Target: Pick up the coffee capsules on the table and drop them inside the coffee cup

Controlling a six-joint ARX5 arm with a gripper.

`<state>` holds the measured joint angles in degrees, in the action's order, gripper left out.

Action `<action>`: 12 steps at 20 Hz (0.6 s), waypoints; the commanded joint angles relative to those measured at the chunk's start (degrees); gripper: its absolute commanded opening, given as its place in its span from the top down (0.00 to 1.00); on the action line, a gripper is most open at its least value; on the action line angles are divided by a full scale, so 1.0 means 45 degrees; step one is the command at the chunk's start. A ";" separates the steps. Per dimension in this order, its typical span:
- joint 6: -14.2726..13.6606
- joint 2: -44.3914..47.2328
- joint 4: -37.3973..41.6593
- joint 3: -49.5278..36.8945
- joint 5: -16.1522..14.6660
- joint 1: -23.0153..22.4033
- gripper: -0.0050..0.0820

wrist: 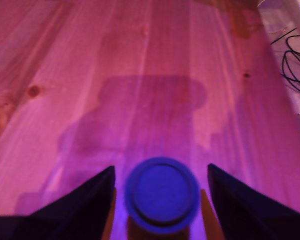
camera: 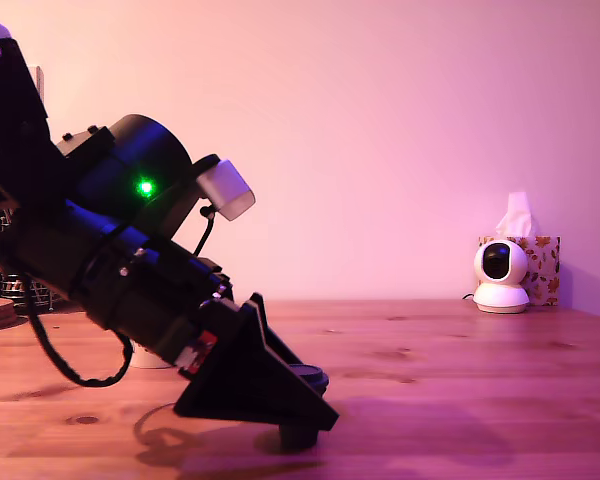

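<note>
Nearest the wrist camera, at six o'clock, the coffee capsule [wrist: 161, 196] stands upright on the bench [wrist: 140, 75] – the open hand [wrist: 161, 200] straddles it, ready for closing.

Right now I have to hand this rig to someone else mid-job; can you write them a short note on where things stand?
Gripper: lowered to the wooden table, fingers open on either side of the coffee capsule, with gaps showing on both sides, so not yet gripped.
Capsule: upright on the table between the fingers, lid up; in the exterior view its lid shows beside the finger and its base under the gripper.
Mug: hidden behind the arm in the exterior view; a pale base may be part of it, hard to confirm.
Done: approach and alignment.
Left: close on the capsule, lift, carry to the mug, drop it in.
</note>
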<state>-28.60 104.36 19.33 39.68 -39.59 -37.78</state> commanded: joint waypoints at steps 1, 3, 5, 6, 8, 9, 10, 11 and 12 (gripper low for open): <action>-0.0083 0.0267 0.0000 0.0019 -0.0092 -0.0058 0.37; -0.0087 0.0267 -0.0010 0.0019 0.0005 -0.0058 0.43; -0.0087 0.0287 -0.0034 0.0019 0.0019 -0.0058 0.50; -0.0087 0.0291 -0.0083 0.0019 0.0034 -0.0058 0.54; -0.0112 0.0291 -0.0219 0.0019 0.0029 -0.0058 0.61; -0.0141 0.0291 -0.0301 0.0019 0.0029 -0.0058 0.64; -0.0335 0.0291 -0.0325 0.0019 0.0024 -0.0058 0.64; -0.0335 0.0291 -0.0306 0.0019 0.0019 -0.0058 0.64; -0.0335 0.0287 -0.0267 0.0024 0.0019 -0.0058 0.64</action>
<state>-29.36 104.40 18.09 39.70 -39.40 -37.80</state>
